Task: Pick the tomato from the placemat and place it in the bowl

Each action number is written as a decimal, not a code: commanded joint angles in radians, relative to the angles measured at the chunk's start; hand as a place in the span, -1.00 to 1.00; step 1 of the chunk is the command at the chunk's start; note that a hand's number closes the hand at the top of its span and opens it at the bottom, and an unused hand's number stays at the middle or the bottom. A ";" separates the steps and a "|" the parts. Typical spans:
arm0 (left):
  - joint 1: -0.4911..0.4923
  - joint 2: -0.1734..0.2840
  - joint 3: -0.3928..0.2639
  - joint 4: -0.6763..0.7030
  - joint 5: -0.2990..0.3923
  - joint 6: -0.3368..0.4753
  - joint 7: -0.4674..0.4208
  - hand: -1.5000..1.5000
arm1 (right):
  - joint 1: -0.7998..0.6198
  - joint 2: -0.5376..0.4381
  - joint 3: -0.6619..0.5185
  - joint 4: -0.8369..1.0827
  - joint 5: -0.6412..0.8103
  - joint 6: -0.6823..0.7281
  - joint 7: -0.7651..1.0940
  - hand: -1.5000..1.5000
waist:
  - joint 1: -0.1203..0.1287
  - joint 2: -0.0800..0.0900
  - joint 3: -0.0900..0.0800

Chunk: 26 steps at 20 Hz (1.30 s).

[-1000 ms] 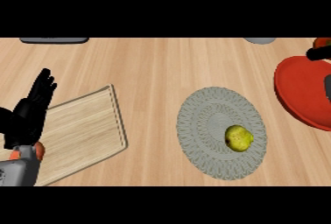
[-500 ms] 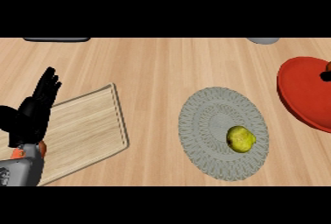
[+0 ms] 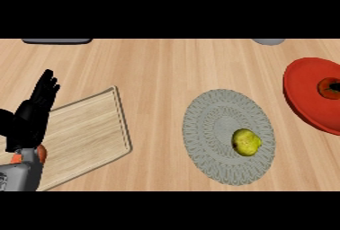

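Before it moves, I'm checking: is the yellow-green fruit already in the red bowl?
No, the yellow-green fruit lies on the round grey placemat, apart from the red bowl at the right edge.

Light is bright, even and soft across the pale wooden counter [image 3: 172,72]. No glare shows. The black left hand [image 3: 32,117] casts only a faint shadow; well to its right, the yellow-green fruit [image 3: 246,142] is darker on its left side.

- A kitchen: pale wood-grain table [image 3: 172,67].
- Wooden cutting board [image 3: 86,134] lying at the left.
- Round grey woven placemat [image 3: 219,117] and red bowl [image 3: 305,99], like a dining setting.
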 commanded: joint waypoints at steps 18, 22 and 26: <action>0.044 0.000 0.040 0.001 0.013 -0.007 -0.009 0.00 | 0.549 0.128 -0.459 -0.679 -0.687 0.269 -0.301 -1.00 | -0.059 -0.019 -0.006; 0.073 -0.038 0.012 -0.024 -0.028 0.031 -0.026 0.00 | 0.669 0.186 -0.522 -0.833 -0.834 0.418 -0.267 -1.00 | -0.047 -0.015 -0.005; 0.062 0.005 0.041 -0.040 0.011 -0.034 -0.010 0.00 | 0.784 0.259 -0.558 -0.950 -0.914 0.450 -0.306 -1.00 | -0.024 -0.009 -0.003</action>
